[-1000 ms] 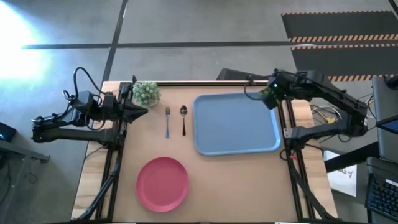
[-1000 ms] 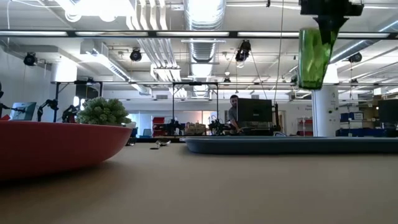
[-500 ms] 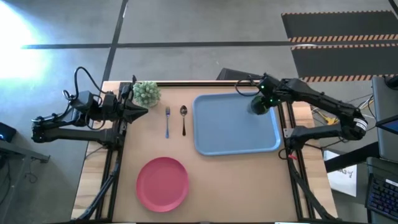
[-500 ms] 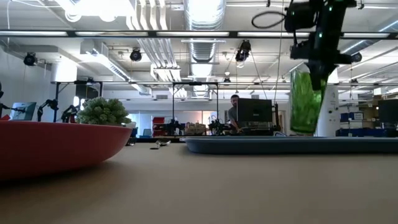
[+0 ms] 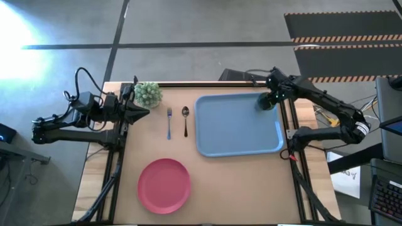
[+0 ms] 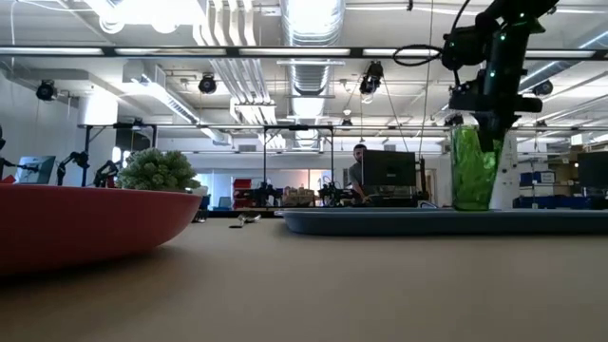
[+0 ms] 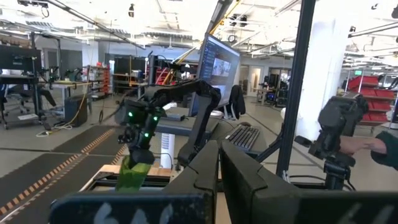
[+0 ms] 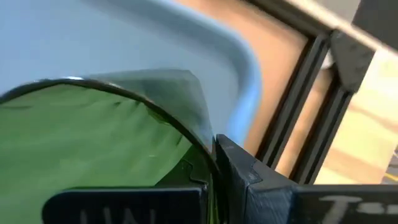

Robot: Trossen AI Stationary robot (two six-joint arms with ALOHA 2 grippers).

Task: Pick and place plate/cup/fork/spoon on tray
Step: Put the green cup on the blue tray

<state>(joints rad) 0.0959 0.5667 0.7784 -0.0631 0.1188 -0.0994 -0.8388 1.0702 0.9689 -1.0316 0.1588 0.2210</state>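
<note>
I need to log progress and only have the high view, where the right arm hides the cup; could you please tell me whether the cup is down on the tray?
Observer: In the low view the cup stands upright with its base at the rim line of the tray, so it looks set down, though the rim hides the contact itself.
Operator: Thank you. Is the right gripper gripping it?
Observer: Yes, the right wrist view shows the right gripper shut on the cup's rim, one finger outside the wall.
Operator: And the left arm, please?
Observer: The left wrist view shows the left gripper shut and empty, aimed across the table toward the right arm.
</note>
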